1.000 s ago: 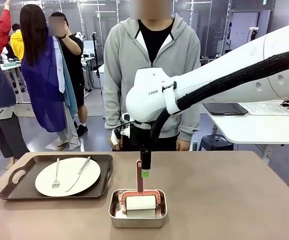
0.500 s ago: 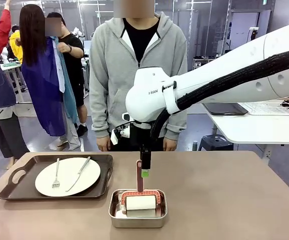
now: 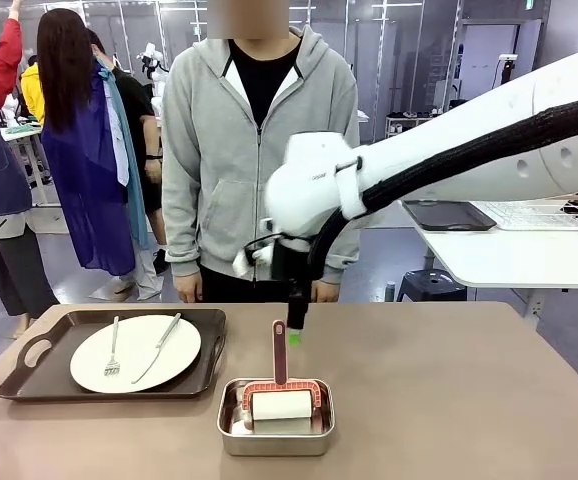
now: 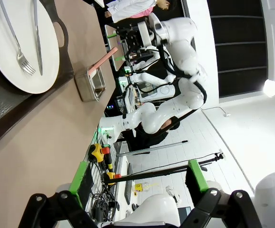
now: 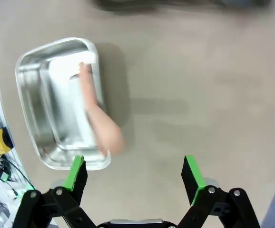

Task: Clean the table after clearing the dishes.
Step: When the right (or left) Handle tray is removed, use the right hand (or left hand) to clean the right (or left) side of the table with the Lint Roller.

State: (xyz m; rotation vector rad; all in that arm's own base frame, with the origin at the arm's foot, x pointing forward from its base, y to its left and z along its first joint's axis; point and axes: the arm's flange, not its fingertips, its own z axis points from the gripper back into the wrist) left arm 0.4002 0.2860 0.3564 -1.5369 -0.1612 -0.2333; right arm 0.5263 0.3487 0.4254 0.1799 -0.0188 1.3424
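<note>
On the brown table [image 3: 449, 400], a white plate [image 3: 135, 352] with a fork [image 3: 113, 348] and a knife [image 3: 159, 346] lies on a dark tray [image 3: 29, 375] at the left. My right gripper [image 3: 294, 335] hangs open, pointing down, just behind the red handle of a lint roller [image 3: 280, 352] that rests in a steel pan [image 3: 275, 432]. In the right wrist view the right gripper [image 5: 133, 173] stands open over bare table [image 5: 199, 95] beside the pan [image 5: 37, 95] and roller handle [image 5: 102, 128]. My left gripper [image 4: 137, 178] is open and holds nothing, off the table's side, with the plate [image 4: 9, 52] far ahead.
A person in a grey hoodie [image 3: 254, 150] stands at the far edge, hands hanging just behind the table near the tray's right end. A white table [image 3: 509, 255] stands at the back right. The table's right half is bare.
The person has stepped left along the far edge. My right wrist has shifted slightly right, its gripper still open by the roller handle.
</note>
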